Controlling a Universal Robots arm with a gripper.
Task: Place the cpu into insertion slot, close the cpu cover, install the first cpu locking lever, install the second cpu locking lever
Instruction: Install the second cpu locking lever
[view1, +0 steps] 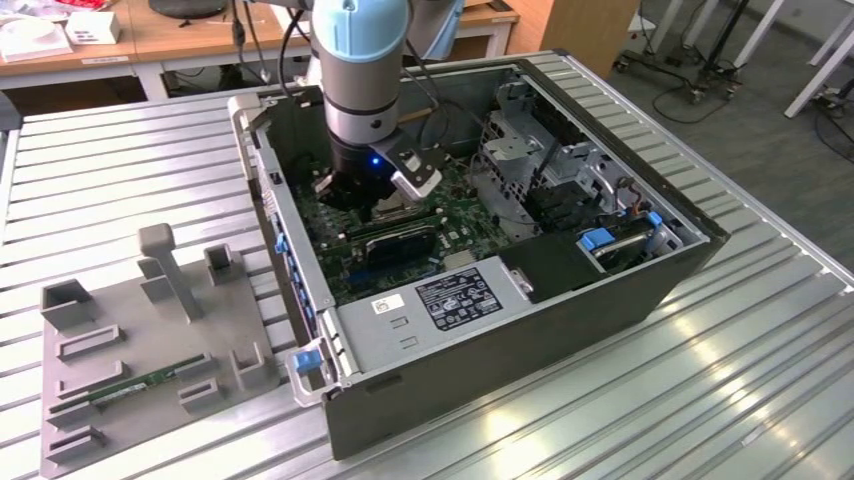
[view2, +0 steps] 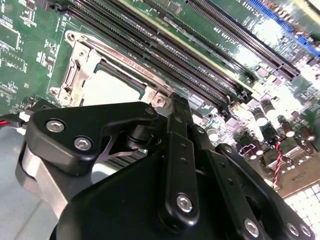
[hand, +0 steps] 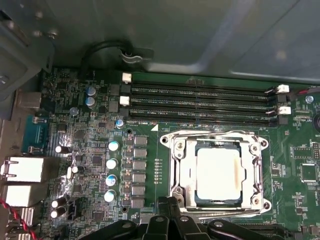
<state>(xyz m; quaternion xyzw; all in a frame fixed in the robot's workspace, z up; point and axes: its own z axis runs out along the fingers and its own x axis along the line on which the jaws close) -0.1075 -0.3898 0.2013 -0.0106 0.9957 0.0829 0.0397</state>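
The cpu (hand: 220, 172) sits in the insertion slot (hand: 187, 172) under the lowered cpu cover (hand: 181, 150); the gripper (hand: 170, 206) hovers beside it, jaws pressed together.

My black end effector (hand: 170, 220) hangs over the green motherboard (hand: 90, 165), where the pale silver-tan cpu (hand: 219, 172) sits framed by the shiny silvery cpu cover (hand: 182, 170).

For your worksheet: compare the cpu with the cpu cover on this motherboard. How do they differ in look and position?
The cpu is a solid, pale, flat square; the cpu cover is a shiny silvery frame with a large window. The cpu fills the middle; the cpu cover lies around its edges. Both are square, sit flat in the insertion slot, just beyond the gripper.
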